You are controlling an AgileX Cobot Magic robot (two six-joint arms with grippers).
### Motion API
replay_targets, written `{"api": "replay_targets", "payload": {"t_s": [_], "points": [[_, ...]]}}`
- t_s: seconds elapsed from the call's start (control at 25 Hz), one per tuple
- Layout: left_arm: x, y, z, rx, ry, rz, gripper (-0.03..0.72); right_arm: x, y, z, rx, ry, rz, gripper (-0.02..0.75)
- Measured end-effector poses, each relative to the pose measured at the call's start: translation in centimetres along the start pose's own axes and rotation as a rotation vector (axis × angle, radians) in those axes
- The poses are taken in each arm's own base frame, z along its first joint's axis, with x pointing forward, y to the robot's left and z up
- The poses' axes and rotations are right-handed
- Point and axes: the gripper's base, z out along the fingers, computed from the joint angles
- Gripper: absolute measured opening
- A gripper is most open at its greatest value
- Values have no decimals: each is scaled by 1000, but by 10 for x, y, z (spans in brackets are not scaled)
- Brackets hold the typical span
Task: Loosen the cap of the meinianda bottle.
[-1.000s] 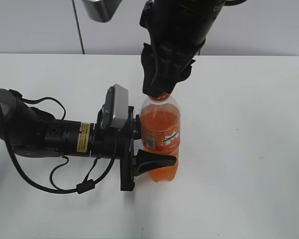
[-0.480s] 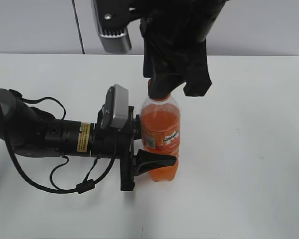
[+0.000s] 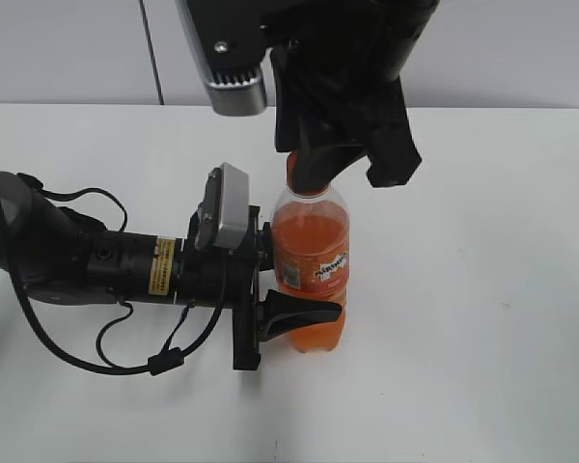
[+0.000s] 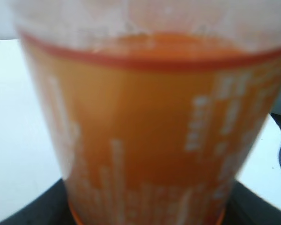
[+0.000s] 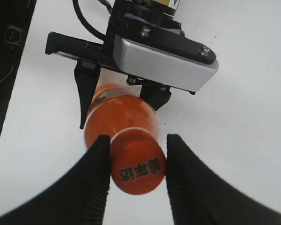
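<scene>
While the meinianda bottle (image 3: 310, 270) stands upright on the white table (image 3: 482, 318), here is each camera's call.

Exterior, bottle: it is the landmark, orange liquid inside, label facing the camera, base on the table.
Exterior, left gripper (image 3: 270, 289): comes in level from the left of the bottle, clasped around its lower body; one black finger (image 3: 304, 311) wraps across the front just below the label.
Exterior, left arm: lies low along the table, left of the bottle, with a pale camera block (image 3: 224, 207) just beside the bottle's shoulder.
Exterior, right gripper (image 3: 314, 174): drops in from straight above the bottle, black fingers down over the neck.
Exterior, cap (image 3: 299, 174): only an orange sliver shows at the very top of the bottle, between the dark fingers.

Left wrist, bottle (image 4: 150, 131): fills the frame, blurred, orange label with pale print; table white on either side.
Left wrist, fingers: dark at the bottom of the view, one on each side of the bottle.

Right wrist, cap (image 5: 138, 168): round orange top with print, seen from above, sitting on the bottle's neck.
Right wrist, right gripper (image 5: 136, 171): ribbed black fingers (image 5: 96, 183) flank the cap, clamped against its two sides.
Right wrist, bottle (image 5: 122, 117): shoulder drops away beneath the cap.
Right wrist, left gripper (image 5: 117, 101): beyond the bottle, black fingers on both its flanks, holding the body.
</scene>
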Motion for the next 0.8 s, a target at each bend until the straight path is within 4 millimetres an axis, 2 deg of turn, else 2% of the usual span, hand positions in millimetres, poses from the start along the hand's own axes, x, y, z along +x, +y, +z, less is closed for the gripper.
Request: {"api": "replay_targets", "payload": {"t_s": [0.52, 0.8], "points": [[0, 0, 0, 2, 1, 1, 400, 0, 0, 0, 2, 3, 104, 277], [0, -1, 0, 7, 1, 3, 400, 1, 0, 0, 4, 6, 131, 347]]}}
